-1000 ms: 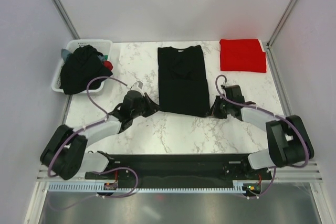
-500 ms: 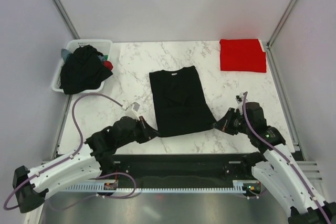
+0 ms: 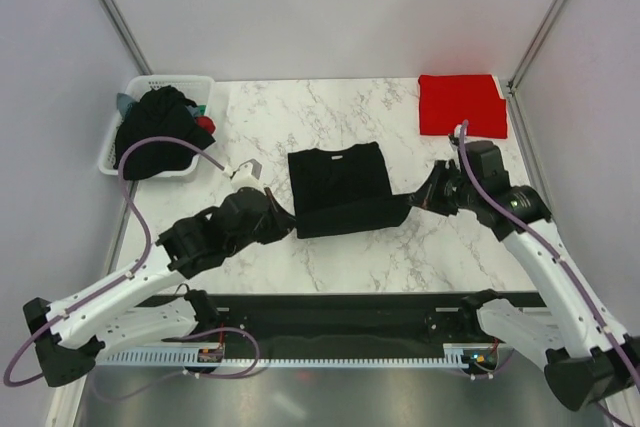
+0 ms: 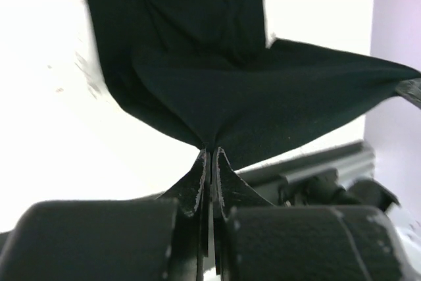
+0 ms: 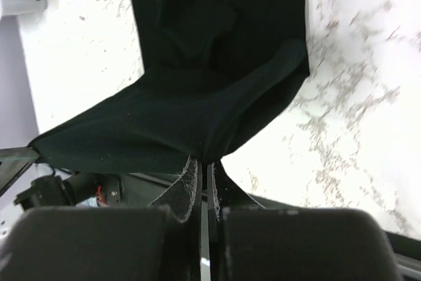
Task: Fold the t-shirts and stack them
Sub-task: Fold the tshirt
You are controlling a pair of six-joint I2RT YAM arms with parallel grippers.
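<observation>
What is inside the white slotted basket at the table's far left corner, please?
A heap of black cloth fills the basket and spills over its near rim. Bits of red cloth and teal cloth peek out beside it. Anything beneath the heap is covered.

Black t-shirt (image 3: 338,190): upper part cut off by top edge in both wrist views; chest mark not discernible. Layer beneath lifted hem hidden in top view.
Basket (image 3: 165,80): contents mostly covered by dark garment heap (image 3: 155,132); only corner inside right wrist view.
Left wrist view: table (image 4: 52,129) overexposed, surface detail lost.
</observation>
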